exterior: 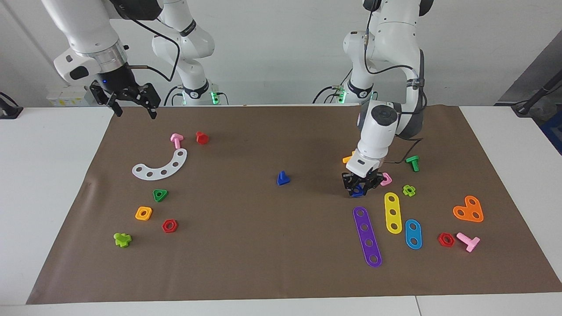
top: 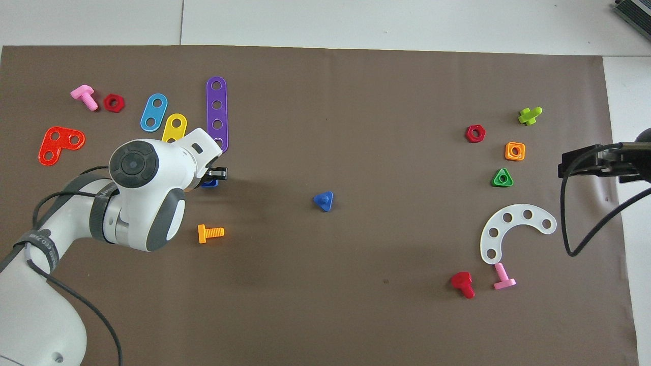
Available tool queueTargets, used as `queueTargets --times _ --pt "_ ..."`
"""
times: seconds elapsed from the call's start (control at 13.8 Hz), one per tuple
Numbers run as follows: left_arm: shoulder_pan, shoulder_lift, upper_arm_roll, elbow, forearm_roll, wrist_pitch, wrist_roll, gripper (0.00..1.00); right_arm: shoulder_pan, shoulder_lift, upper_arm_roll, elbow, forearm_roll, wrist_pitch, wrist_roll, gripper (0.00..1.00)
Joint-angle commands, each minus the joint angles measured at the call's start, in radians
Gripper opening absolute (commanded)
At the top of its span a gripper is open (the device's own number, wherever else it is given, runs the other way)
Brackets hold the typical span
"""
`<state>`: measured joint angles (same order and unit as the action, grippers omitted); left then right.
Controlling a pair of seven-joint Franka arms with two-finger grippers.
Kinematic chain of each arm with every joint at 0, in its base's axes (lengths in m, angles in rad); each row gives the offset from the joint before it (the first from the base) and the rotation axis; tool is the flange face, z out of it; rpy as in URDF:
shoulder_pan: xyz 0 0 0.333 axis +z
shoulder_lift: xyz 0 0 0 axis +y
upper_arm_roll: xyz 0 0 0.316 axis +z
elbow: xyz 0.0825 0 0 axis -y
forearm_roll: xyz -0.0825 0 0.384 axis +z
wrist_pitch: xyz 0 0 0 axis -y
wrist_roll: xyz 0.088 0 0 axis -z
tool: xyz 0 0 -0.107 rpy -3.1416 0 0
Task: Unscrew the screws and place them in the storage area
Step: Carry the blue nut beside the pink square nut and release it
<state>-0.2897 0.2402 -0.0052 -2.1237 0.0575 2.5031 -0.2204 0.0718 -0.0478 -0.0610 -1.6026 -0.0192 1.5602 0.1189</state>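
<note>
A white worktop (exterior: 52,184) is covered by a brown paper mat (exterior: 272,245). The left end effector (exterior: 361,189) is held low over the mat beside the end of the purple perforated strip (exterior: 367,236) that lies nearest the robots, at the left arm's end of the worktop, and is clenched on a blue square nut (exterior: 358,190); from overhead only a corner of the nut (top: 209,183) is seen under the wrist. The right end effector (exterior: 130,104) is held released, well above the mat's edge at the right arm's end, where that arm waits. The storage area is marked by the white curved strip (exterior: 160,166), with a green triangular nut (exterior: 160,195), an orange square nut (exterior: 143,213) and a red hex nut (exterior: 169,225) laid farther from the robots than the strip. The blue triangular-headed screw (exterior: 282,178) is found alone near the middle of the mat, between the two groups and well apart from both end effectors.
</note>
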Motion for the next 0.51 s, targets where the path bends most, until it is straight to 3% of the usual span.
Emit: queueTargets --times 0.0,0.14,0.29,0.43 --pt "0.007 -0.047 -0.010 -0.061 0.016 0.031 0.016 0.13 -0.007 -0.009 0.003 0.003 0.019 -0.019 -0.027 1.00" --pt "0.015 -0.047 -0.010 -0.070 0.016 0.051 0.039 0.22 -0.007 -0.009 0.001 0.003 0.019 -0.019 -0.027 1.00" --pt "0.023 -0.045 -0.009 -0.064 0.016 0.056 0.047 1.00 -0.007 -0.009 0.001 0.003 0.019 -0.019 -0.027 1.00" --pt "0.023 -0.042 -0.009 -0.047 0.016 0.051 0.050 1.00 -0.007 -0.009 0.003 0.003 0.019 -0.020 -0.027 1.00"
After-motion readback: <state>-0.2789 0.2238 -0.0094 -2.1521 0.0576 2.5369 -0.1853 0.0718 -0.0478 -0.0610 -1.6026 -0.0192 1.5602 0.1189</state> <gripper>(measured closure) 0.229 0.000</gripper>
